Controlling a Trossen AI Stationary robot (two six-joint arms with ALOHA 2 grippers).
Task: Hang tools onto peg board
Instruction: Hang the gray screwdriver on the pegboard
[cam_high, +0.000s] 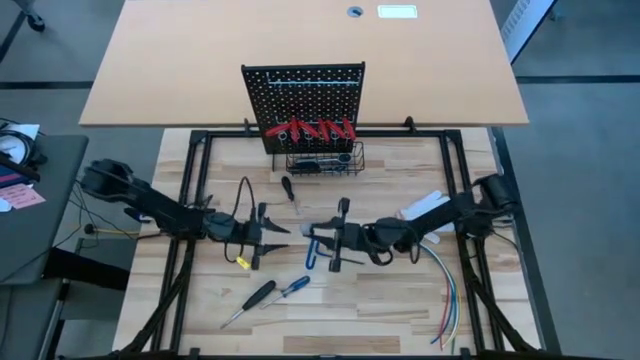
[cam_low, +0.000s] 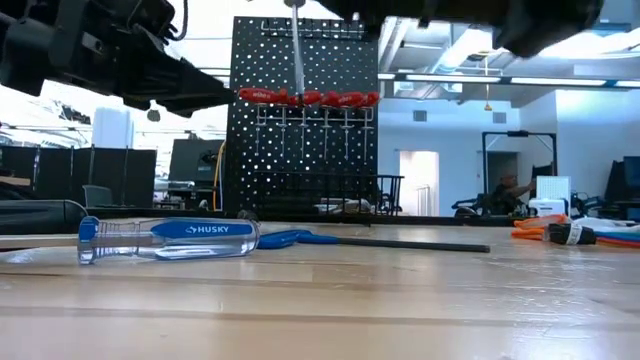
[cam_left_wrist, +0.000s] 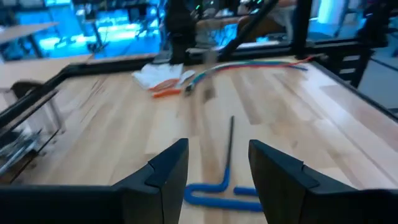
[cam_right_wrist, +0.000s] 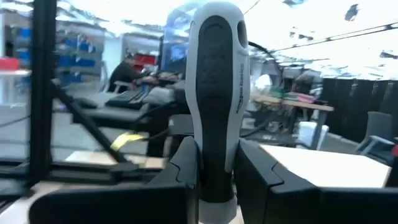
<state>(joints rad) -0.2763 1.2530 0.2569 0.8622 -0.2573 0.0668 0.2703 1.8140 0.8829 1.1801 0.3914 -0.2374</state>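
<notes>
My two arms (cam_high: 160, 208) look matte black and jointed, black cables looping off them, a yellow tag (cam_high: 241, 262) by the left wrist.

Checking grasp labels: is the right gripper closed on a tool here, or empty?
Closed on one. In the right wrist view the right gripper has its fingers pressed against both sides of a grey-and-black screwdriver handle.

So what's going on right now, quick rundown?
Right tool shut on grey-and-black screwdriver. Left tool open above blue hex key. Peg board holds red-handled tools. Nothing blocking.
</notes>
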